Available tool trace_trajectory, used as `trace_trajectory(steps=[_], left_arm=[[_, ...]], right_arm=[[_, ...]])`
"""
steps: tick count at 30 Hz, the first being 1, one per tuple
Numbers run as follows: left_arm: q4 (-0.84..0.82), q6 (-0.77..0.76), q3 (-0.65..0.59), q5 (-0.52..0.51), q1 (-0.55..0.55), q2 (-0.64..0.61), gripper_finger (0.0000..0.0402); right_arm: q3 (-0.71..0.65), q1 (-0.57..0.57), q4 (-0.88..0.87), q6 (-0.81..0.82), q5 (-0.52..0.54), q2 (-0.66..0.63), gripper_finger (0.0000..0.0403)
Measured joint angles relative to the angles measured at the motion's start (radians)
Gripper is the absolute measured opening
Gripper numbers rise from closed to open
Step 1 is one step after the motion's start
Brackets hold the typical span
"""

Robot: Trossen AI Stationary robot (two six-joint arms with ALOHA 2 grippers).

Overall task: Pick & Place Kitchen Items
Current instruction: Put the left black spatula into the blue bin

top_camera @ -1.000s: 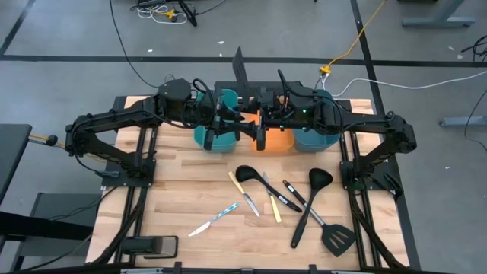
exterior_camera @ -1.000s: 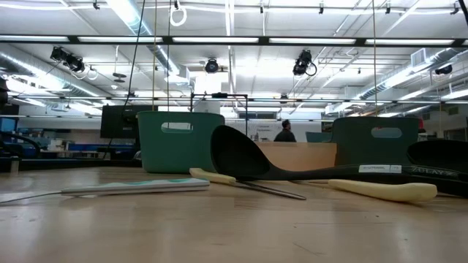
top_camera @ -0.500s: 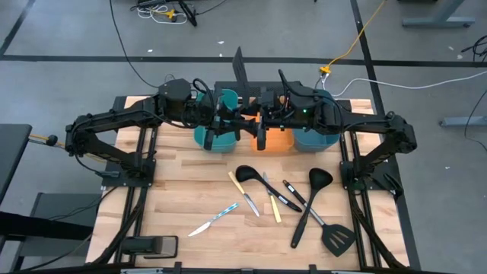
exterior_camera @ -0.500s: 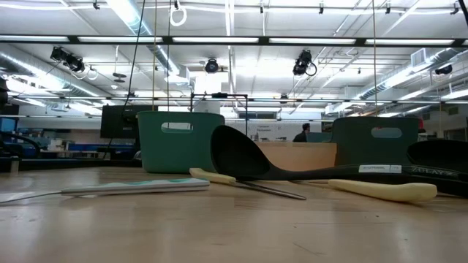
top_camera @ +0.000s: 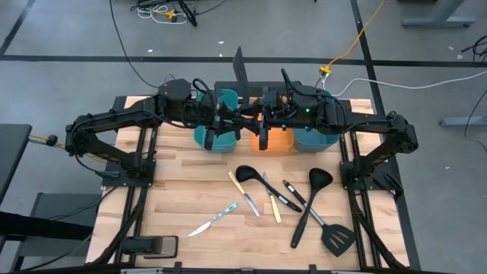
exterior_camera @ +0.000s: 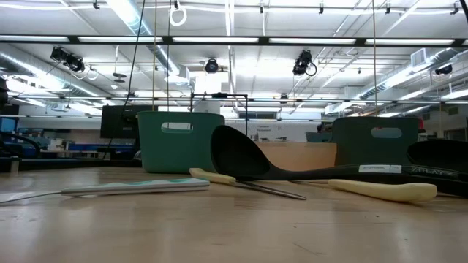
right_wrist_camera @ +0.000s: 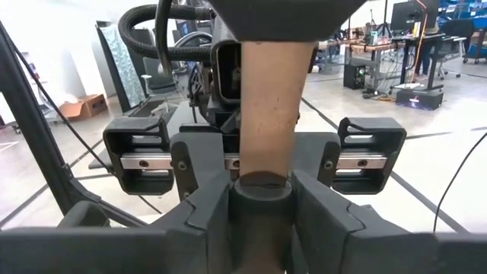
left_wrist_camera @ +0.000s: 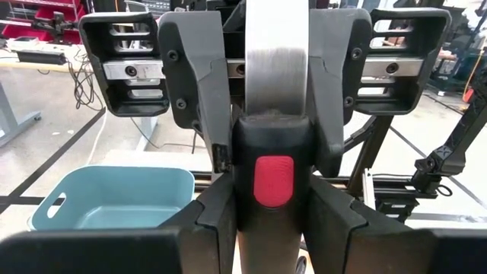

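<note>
Both arms meet high over the orange tray (top_camera: 280, 141) at the table's far side. Between them stands one utensil (left_wrist_camera: 275, 68) with a black handle, a red oval on it and a flat metal shaft. My left gripper (left_wrist_camera: 272, 199) and my right gripper (right_wrist_camera: 261, 199) face each other, each shut on it. Other kitchen items lie flat on the table nearer the front: a black ladle (top_camera: 247, 173), a black spoon (top_camera: 318, 180), a black spatula (top_camera: 338, 239), pale-yellow-handled knives (top_camera: 274, 207) and a light-blue-handled knife (top_camera: 222, 214). My left gripper pinches the black handle (left_wrist_camera: 272, 141) between its two fingers, at the height of the red oval. The fingers come level from the table's left and lie across the utensil. The utensil stands upright, clear of the table. My right gripper pinches the handle's upper end (right_wrist_camera: 261, 185), where the flat shaft begins, between its two fingers. The fingers (left_wrist_camera: 204, 84) come level from the table's right, opposite the left ones, and lie across the utensil. The shaft rises upright above them.
Two teal bins (top_camera: 211, 138) (top_camera: 316, 138) flank the orange tray under the arms. Black arm frames stand along the table's left and right sides. Bare wood lies between the bins and the loose utensils, and at the near left.
My right gripper has drawn its fingers in on the utensil while staying in place opposite the left one. The left gripper and the utensil have kept still.
</note>
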Motion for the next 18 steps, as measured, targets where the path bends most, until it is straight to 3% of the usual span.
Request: trace_trajectory(steps=[18], left_arm=[[-0.001, 0.000, 0.000, 0.000, 0.000, 0.000, 0.0119]], right_arm=[[0.000, 0.000, -0.006, -0.015, -0.017, -0.001, 0.0121]])
